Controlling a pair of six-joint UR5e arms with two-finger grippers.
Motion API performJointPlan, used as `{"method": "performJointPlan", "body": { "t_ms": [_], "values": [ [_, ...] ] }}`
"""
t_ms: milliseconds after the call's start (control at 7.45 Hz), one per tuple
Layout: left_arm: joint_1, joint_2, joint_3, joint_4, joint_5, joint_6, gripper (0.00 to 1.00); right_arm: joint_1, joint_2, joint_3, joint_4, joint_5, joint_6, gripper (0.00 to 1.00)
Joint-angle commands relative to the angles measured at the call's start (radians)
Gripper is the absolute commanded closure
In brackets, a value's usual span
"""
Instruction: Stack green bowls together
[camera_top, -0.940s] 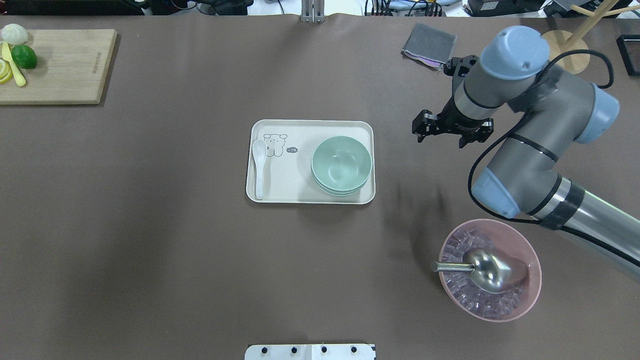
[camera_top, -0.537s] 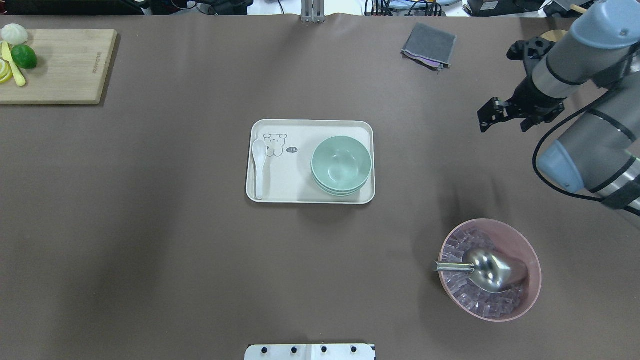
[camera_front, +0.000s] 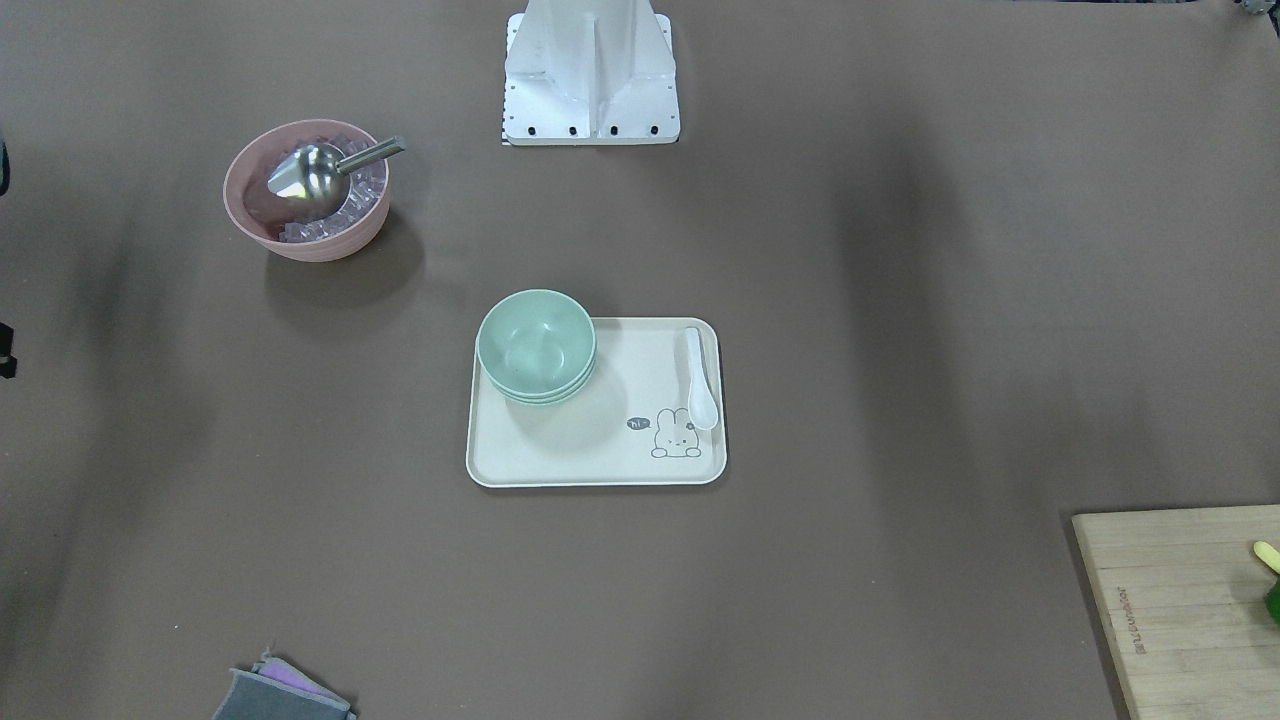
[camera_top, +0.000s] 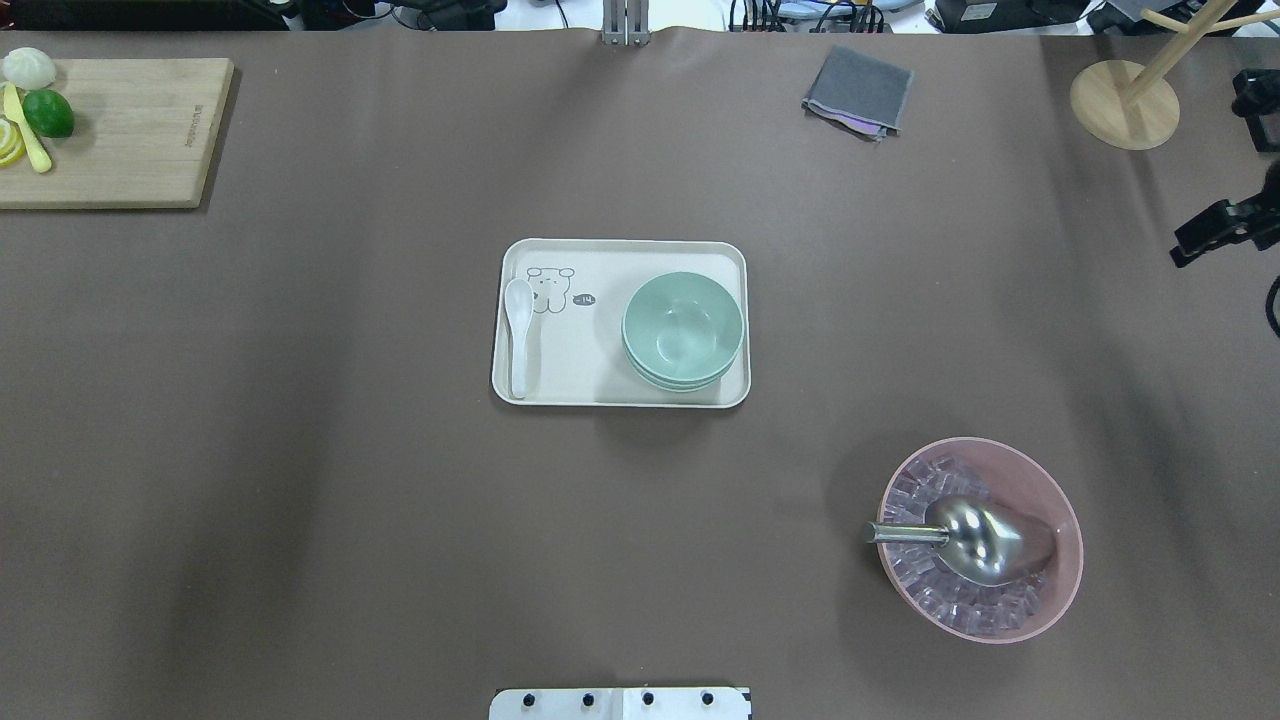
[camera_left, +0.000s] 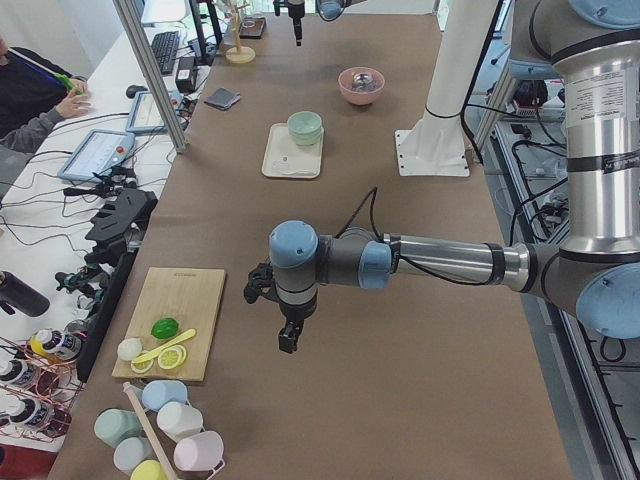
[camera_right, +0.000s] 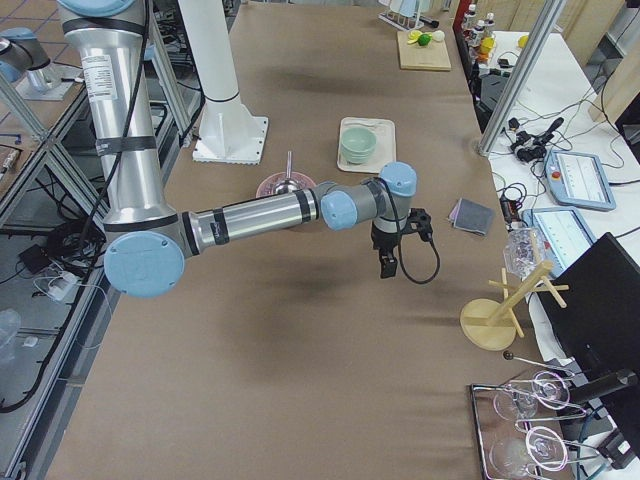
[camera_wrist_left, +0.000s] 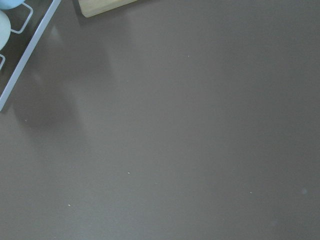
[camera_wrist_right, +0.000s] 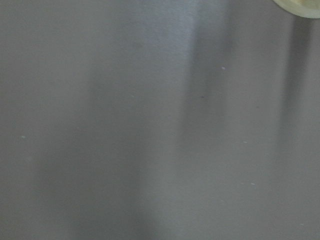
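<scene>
Tray (camera_top: 600, 392) at mid-tabletop (camera_top: 300, 450): a white spoon (camera_top: 518, 335) lies along its left end. The green bowls (camera_top: 683, 330) sit nested in one stack at its right end; three rims counted, top bowl empty. Pink bowl (camera_top: 1062, 590), further right and nearer my base, holds clear cubes (camera_top: 918, 490) and a metal scoop (camera_top: 985, 540), handle pointing left.

My right end effector (camera_right: 385, 262) is cut off at the overhead view's right edge; released or clenched, I cannot tell. My left end effector (camera_left: 287, 338) shows only in the side view, pointing down beside the cutting board (camera_left: 185, 320); state likewise unreadable. Right wrist view is blurred.
</scene>
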Motion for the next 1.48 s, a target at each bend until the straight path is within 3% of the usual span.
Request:
{"method": "performJointPlan", "body": {
  "t_ms": [0, 403, 1343],
  "values": [
    [-0.014, 0.02, 0.001, 0.004, -0.046, -0.078, 0.02, 0.127, -0.041, 0.0, -0.118, 0.021, -0.189, 0.0],
    [-0.054, 0.019, 0.08, -0.001, -0.037, -0.078, 0.02, 0.184, -0.144, -0.008, -0.119, 0.004, -0.254, 0.0],
    [-0.057, -0.018, 0.018, -0.016, -0.046, -0.082, 0.02, 0.205, -0.173, 0.015, -0.115, 0.007, -0.245, 0.0]
  ]
}}
